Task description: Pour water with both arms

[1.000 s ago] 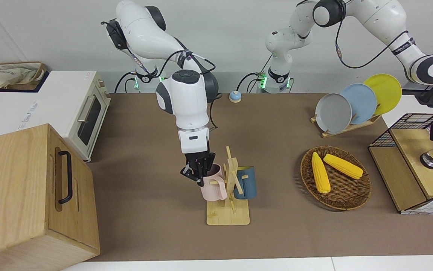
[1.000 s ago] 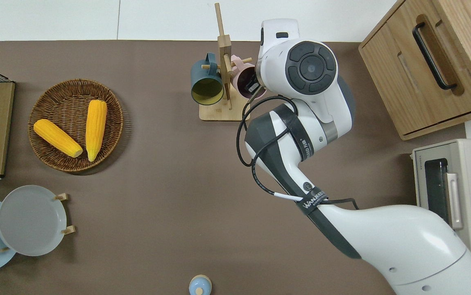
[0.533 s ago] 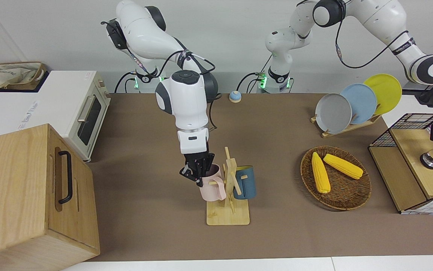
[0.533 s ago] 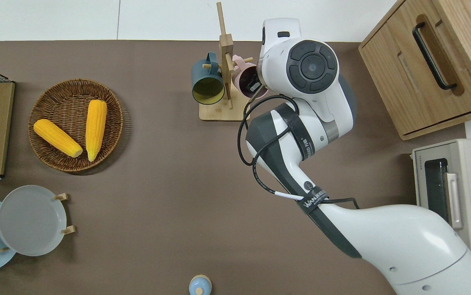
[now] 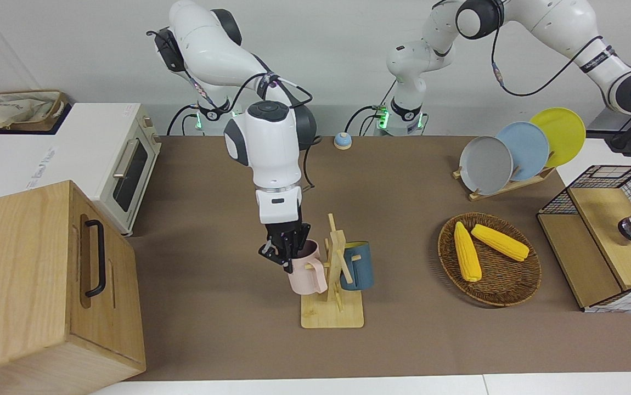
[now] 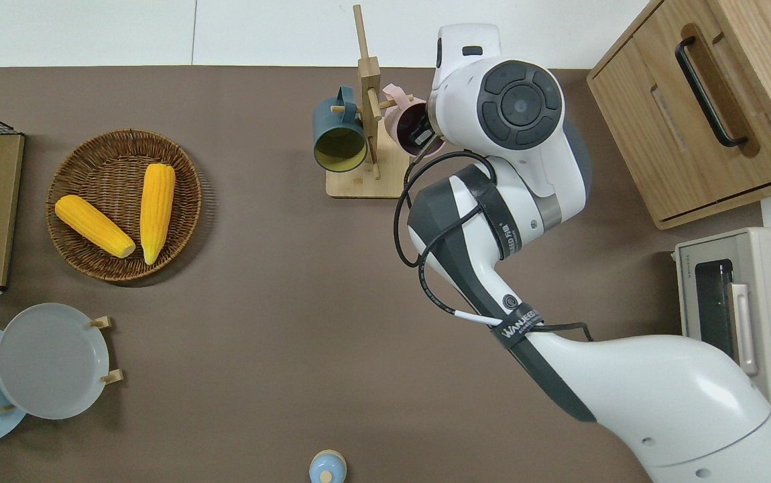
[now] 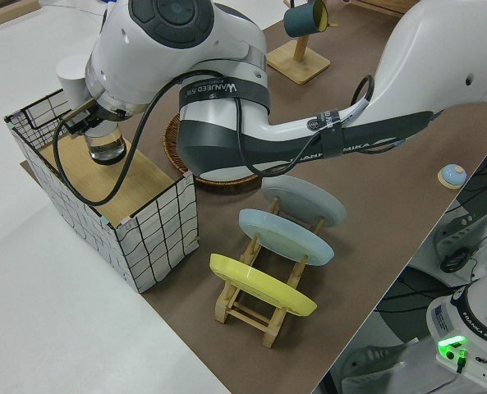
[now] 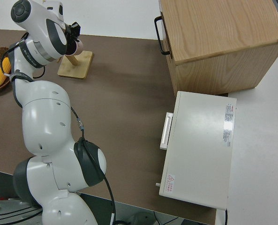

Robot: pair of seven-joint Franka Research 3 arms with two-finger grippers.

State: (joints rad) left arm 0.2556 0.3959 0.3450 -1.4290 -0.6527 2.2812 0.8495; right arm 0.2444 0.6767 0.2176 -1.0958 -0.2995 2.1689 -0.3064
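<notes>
My right gripper [image 5: 285, 253] is shut on the rim of a pink mug [image 5: 307, 274], with one finger inside it. The mug hangs by its handle on a peg of the wooden mug tree [image 5: 337, 258], on the side toward the right arm's end of the table. A dark blue mug [image 5: 359, 266] hangs on the opposite side of the tree. The overhead view shows the pink mug [image 6: 404, 114] tilted, with the gripper [image 6: 420, 137] in its mouth. My left gripper [image 7: 87, 123] is shut around the sides of a clear glass [image 7: 105, 148] over the wooden board in the wire crate [image 7: 144, 213].
A wicker basket [image 5: 513, 285] with two corn cobs lies between the mug tree and the crate. A rack of three plates [image 5: 513, 151] stands nearer to the robots. A wooden cabinet [image 5: 35, 285] and a toaster oven [image 5: 123, 164] stand at the right arm's end. A small blue knob [image 5: 342, 141] sits near the robots.
My right gripper has drawn the pink mug slightly up and toward the right arm's end, along its peg. My left gripper has risen a little with the glass.
</notes>
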